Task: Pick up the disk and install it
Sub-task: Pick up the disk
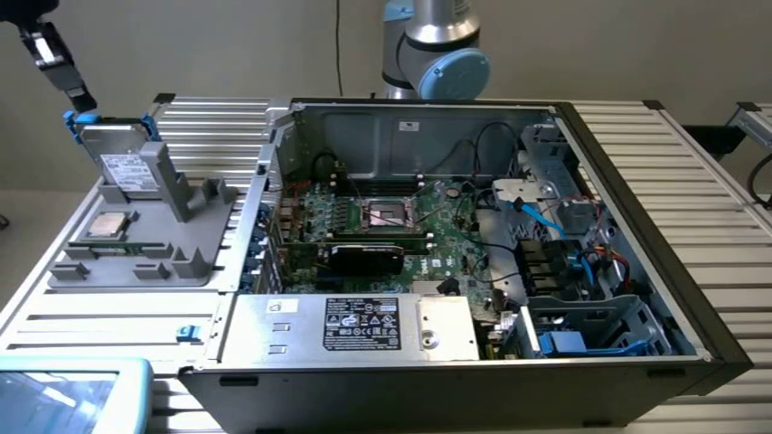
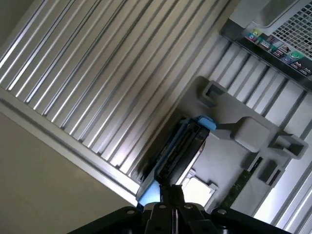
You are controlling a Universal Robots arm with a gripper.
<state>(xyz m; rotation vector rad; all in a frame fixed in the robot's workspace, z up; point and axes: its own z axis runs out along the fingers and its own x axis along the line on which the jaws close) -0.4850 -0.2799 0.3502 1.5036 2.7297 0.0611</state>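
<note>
1. The exterior view's top edge cuts off my arm (image 1: 435, 50) and the upper part of my tool (image 1: 80, 101).
2. The print on the disk's (image 1: 121, 161) white label (image 1: 125, 174) is too small to read.
3. The grey holder (image 1: 157, 242) hides the disk's lower end.
4. In the wrist view the disk is edge-on, its face hidden; I cannot tell whether my tool touches it.
5. A pale blue-rimmed object (image 1: 67, 393) is cut off at the exterior view's corner, so I cannot identify it.
</note>
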